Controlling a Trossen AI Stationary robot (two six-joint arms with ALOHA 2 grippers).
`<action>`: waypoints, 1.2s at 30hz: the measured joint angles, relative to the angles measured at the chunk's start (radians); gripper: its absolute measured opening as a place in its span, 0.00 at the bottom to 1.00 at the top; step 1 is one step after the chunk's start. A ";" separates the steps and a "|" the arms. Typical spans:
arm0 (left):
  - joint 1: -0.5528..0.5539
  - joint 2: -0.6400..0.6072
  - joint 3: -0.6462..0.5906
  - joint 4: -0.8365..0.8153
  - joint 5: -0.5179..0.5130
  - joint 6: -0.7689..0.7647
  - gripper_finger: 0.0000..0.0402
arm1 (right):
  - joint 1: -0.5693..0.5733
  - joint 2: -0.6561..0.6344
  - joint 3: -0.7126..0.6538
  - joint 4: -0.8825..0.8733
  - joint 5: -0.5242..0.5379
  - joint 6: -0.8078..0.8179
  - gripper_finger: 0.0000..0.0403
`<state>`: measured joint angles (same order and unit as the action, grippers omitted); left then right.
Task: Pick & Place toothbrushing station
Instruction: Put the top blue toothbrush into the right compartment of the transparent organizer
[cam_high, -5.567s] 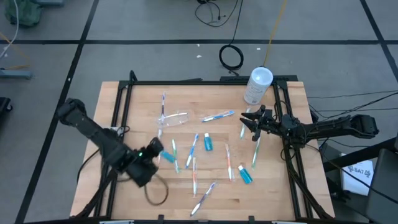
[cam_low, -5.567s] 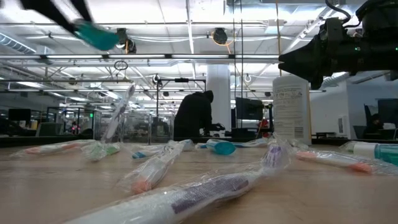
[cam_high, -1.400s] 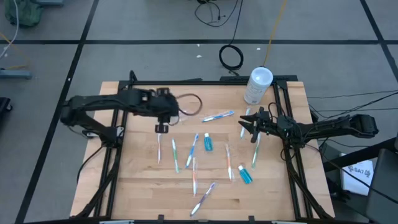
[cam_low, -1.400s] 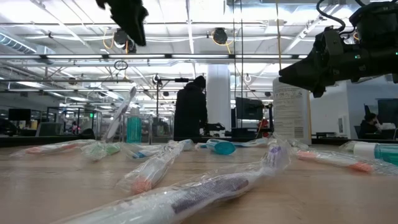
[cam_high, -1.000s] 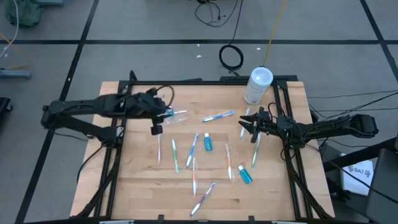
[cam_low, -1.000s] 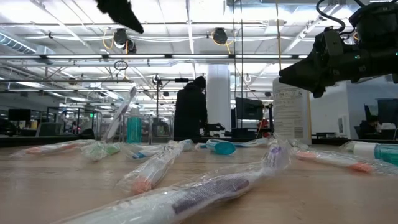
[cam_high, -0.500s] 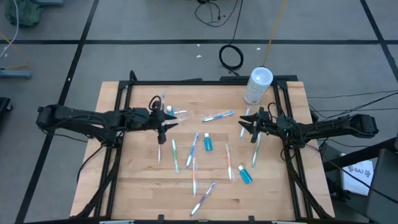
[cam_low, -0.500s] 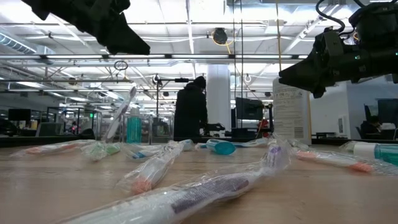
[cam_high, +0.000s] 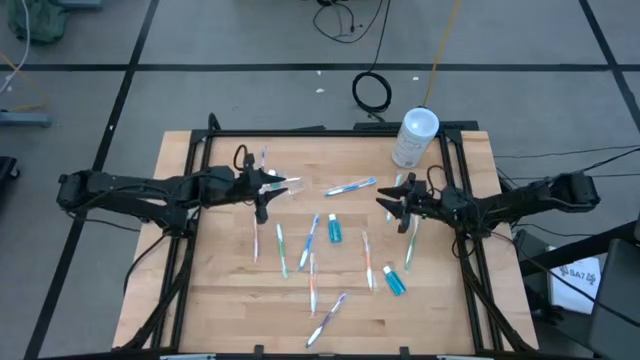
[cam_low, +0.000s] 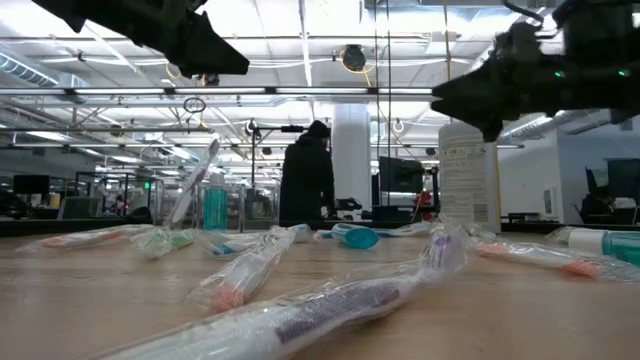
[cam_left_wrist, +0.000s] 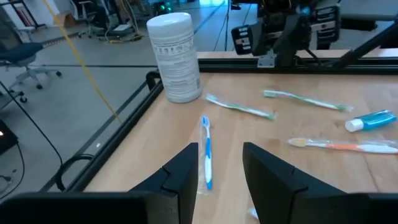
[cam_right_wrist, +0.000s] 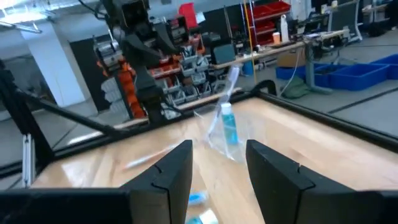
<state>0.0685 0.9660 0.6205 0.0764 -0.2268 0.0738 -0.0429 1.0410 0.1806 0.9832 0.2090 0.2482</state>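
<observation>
The clear plastic cup (cam_high: 287, 185) stands upright on the table's far left part. It holds a toothbrush (cam_low: 195, 172) and a teal tube (cam_low: 214, 207). It also shows in the right wrist view (cam_right_wrist: 224, 127). My left gripper (cam_high: 268, 192) is open and empty, raised above the table just left of the cup and pointing toward the table's right; it shows high in the low view (cam_low: 215, 55). The cup is out of its wrist view (cam_left_wrist: 221, 152). My right gripper (cam_high: 385, 205) is open and empty, raised at the right, pointing toward the cup (cam_right_wrist: 217, 149).
A white canister (cam_high: 415, 138) stands at the far right corner. Several wrapped toothbrushes (cam_high: 312, 285) and two teal tubes (cam_high: 335, 228) (cam_high: 393, 281) lie across the table's middle. A black frame (cam_high: 190, 200) edges the table. A person (cam_low: 310, 185) stands in the room behind.
My left gripper has risen a little and reached toward the table's right, ending beside the cup. My right gripper has moved a little toward the table's left. The cup has stayed put, and a teal tube has been put into it.
</observation>
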 joint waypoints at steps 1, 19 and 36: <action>0.004 0.000 0.000 0.001 0.000 0.000 0.33 | -0.001 0.038 0.020 -0.002 0.001 0.006 0.35; 0.015 0.000 0.000 0.016 0.002 -0.031 0.33 | -0.066 0.462 0.452 -0.506 -0.002 -0.192 0.35; 0.014 0.000 0.000 0.018 0.054 -0.039 0.33 | -0.310 0.502 0.611 -0.969 -0.189 -0.449 0.48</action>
<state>0.0826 0.9661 0.6205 0.0941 -0.1730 0.0353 -0.3527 1.5434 0.7917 0.0141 0.0198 -0.2012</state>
